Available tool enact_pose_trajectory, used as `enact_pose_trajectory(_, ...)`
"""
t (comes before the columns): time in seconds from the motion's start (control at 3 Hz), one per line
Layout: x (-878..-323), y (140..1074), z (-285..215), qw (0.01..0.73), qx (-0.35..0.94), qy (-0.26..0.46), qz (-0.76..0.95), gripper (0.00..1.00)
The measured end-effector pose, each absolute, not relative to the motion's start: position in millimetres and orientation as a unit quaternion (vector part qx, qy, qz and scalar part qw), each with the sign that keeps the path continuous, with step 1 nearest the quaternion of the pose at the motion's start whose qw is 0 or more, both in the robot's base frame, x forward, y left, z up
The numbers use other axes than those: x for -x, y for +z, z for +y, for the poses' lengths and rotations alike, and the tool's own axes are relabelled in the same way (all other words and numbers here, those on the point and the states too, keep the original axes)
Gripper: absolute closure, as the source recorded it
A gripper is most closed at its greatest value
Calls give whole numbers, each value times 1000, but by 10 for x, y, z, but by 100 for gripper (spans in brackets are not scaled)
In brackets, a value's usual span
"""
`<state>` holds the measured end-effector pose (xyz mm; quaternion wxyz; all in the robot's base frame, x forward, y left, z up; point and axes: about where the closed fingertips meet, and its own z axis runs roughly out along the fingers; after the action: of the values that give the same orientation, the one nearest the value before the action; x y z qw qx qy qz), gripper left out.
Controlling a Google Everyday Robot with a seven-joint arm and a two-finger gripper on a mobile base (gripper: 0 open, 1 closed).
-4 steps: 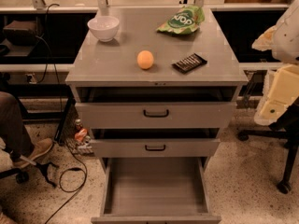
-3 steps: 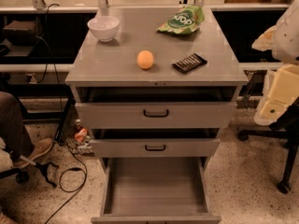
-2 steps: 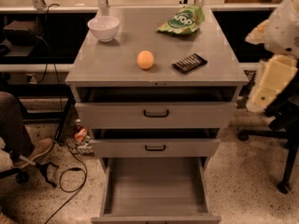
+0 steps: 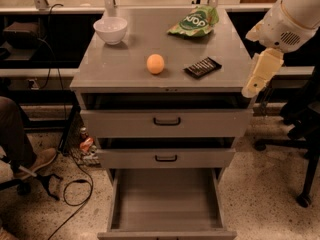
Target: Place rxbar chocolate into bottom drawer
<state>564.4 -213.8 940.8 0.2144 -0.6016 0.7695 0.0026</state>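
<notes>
The bottom drawer (image 4: pixel 165 199) stands pulled out and nothing lies on its grey floor, so the place for the bar is ready. The rxbar chocolate (image 4: pixel 202 67) lies flat on the tabletop (image 4: pixel 125 66), toward the right front edge, near the orange ball (image 4: pixel 155 63), and nothing holds it. The gripper (image 4: pixel 260 76) hangs off the right side of the cabinet, apart from the bar. Its jaws are apart. In my judgement the reach, the grasp and the carrying down are all left.
</notes>
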Motion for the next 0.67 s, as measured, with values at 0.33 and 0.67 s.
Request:
enact_pose_trajectory(0.33,-5644,9408,-2138,214,602,3,769,0)
enact_pose_trajectory(0.67,-5824,9395,-2192,219,606,-14,764,0)
